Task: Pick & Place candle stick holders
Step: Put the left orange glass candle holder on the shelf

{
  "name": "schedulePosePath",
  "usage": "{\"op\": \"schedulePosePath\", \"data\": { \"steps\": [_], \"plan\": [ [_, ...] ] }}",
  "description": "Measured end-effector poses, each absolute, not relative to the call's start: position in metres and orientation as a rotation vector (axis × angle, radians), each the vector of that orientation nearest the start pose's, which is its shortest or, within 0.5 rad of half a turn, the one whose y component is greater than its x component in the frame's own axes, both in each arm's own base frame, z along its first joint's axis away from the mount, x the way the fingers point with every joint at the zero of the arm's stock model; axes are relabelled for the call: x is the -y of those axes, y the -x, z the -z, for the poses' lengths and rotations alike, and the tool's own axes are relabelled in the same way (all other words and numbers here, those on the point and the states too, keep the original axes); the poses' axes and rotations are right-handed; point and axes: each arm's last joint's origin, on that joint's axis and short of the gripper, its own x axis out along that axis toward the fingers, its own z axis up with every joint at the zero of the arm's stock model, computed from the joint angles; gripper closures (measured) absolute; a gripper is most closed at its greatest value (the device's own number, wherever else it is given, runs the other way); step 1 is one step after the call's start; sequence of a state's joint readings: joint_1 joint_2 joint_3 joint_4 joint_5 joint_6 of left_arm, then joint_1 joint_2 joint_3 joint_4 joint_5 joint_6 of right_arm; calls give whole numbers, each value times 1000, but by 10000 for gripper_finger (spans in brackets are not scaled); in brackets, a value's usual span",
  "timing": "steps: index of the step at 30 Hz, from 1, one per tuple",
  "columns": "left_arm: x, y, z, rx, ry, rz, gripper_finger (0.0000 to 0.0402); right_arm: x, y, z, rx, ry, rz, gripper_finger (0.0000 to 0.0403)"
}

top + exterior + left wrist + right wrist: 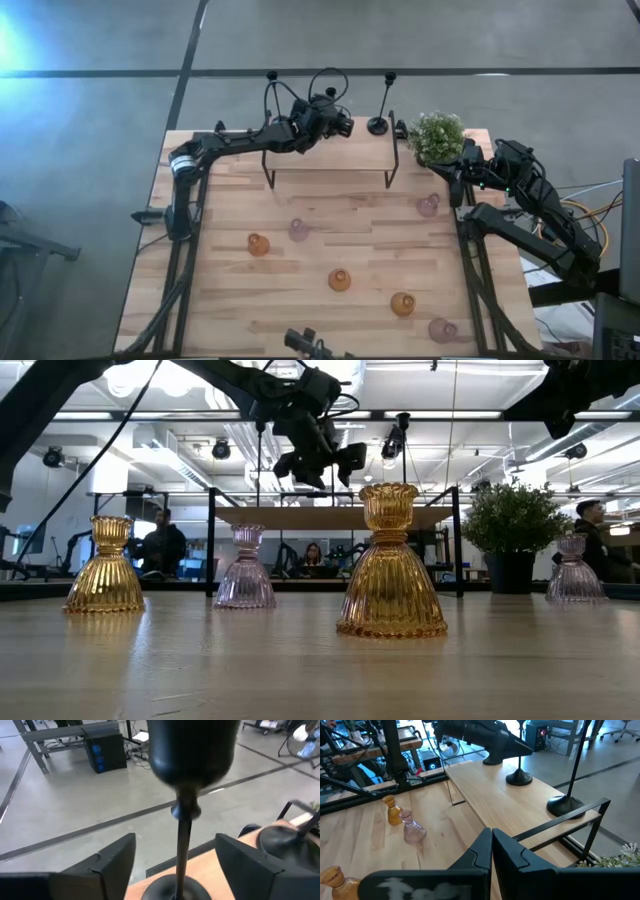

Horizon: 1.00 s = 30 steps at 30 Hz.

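Observation:
A black candle stick holder stands upright on its round base on the wooden shelf. Its thin stem rises between the fingers of my left gripper, which is open and clear of the stem on both sides. A second black holder stands to its right on the shelf, and a third to its left. Amber glass holders and pink ones rest on the table. My right gripper is shut and waits at the table's right edge.
A bushy green plant stands at the shelf's right end, close to my right arm. The shelf's black legs stand on the far part of the table. People sit at desks in the room beyond the far edge.

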<state>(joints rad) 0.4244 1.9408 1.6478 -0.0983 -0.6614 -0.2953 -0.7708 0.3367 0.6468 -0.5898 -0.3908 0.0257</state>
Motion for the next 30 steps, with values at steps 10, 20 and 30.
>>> {"op": "schedulePosePath", "data": {
  "steps": [10, 20, 30],
  "plan": [
    [-195, -399, -306, -312, 217, -1068, 91, 46, -63, -297, -230, -180, 381, 394],
    [-175, -385, -331, -336, 205, -1040, 97, 45, -63, -297, -230, -179, 380, 394],
    [-144, -372, -357, -345, 285, -872, 101, 45, -63, -297, -230, -179, 380, 394]
  ]
}}
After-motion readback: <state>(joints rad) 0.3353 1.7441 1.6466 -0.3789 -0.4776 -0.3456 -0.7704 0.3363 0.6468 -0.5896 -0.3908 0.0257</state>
